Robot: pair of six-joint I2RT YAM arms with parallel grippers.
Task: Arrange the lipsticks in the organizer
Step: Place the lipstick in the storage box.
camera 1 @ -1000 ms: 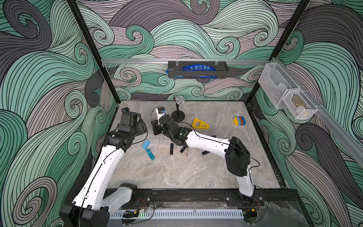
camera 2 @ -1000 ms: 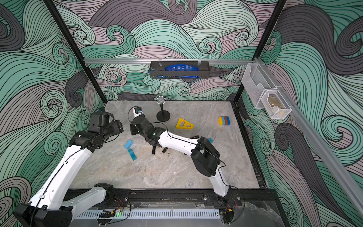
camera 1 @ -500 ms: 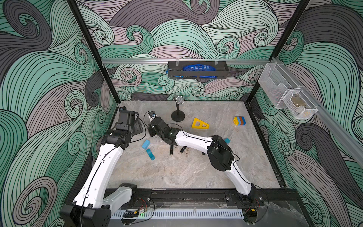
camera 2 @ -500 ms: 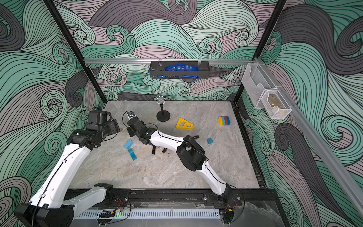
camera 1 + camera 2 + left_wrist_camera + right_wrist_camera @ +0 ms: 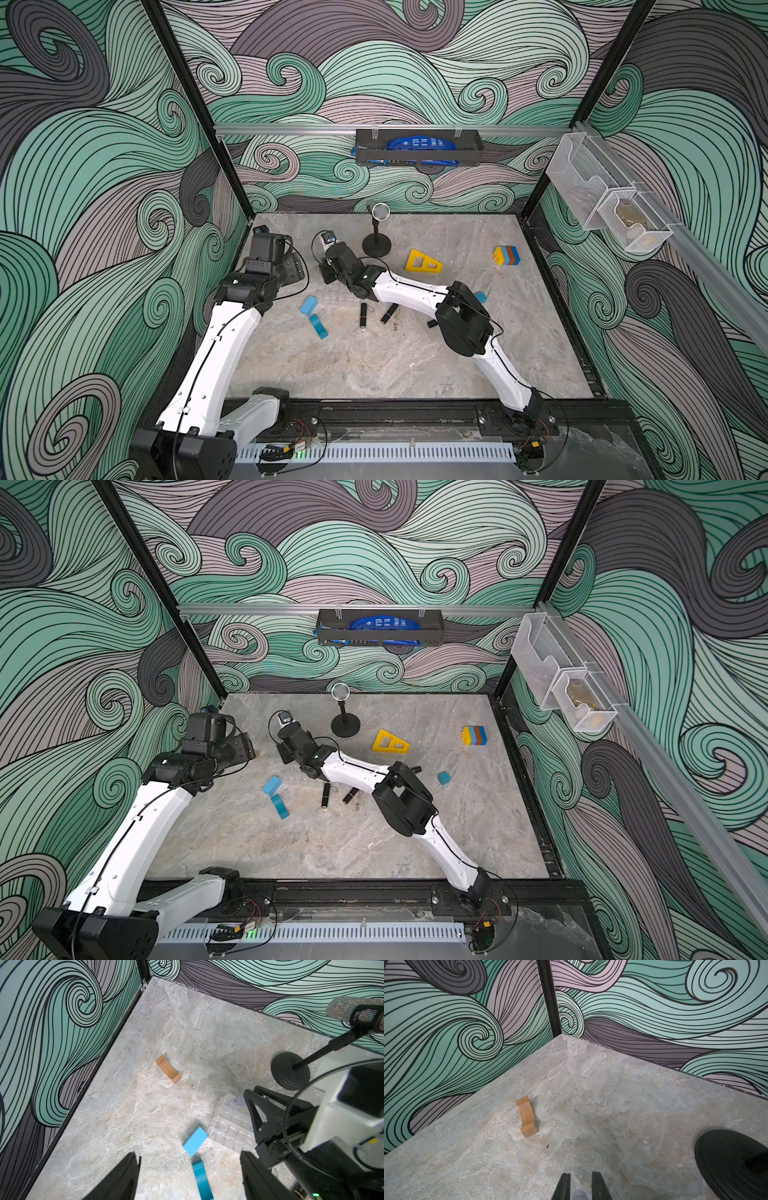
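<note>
Your right gripper (image 5: 580, 1174) is pinched narrow, and its wrist view shows the rounded, pale lavender end of something small caught between the fingers (image 5: 563, 1186). This looks like a lipstick, though you see only its end there. The organizer sits flat on the marble table (image 5: 374, 365) beneath that gripper, touching or just beside a light blue block (image 5: 308, 304), with a teal curved block (image 5: 318, 325) near it (the tray is so clear that in both top views you get little more than faint lines). Your left gripper (image 5: 188, 1153) hangs above the table with its fingers spread wide and nothing between them. None of the lipsticks you can see is in a compartment. The first lipstick (image 5: 363, 316) and the second lipstick (image 5: 388, 313) lie on the table just in front of the right forearm, close together but apart. A third lipstick (image 5: 432, 323) peeks out at that arm's elbow, mostly hidden. Toward the back stands a small microphone stand (image 5: 377, 245), with a yellow triangular frame (image 5: 423, 262) beside it. A stack of coloured blocks (image 5: 507, 255) sits farther right, and an orange curved block (image 5: 168, 1069) lies alone near the far left corner.
</note>
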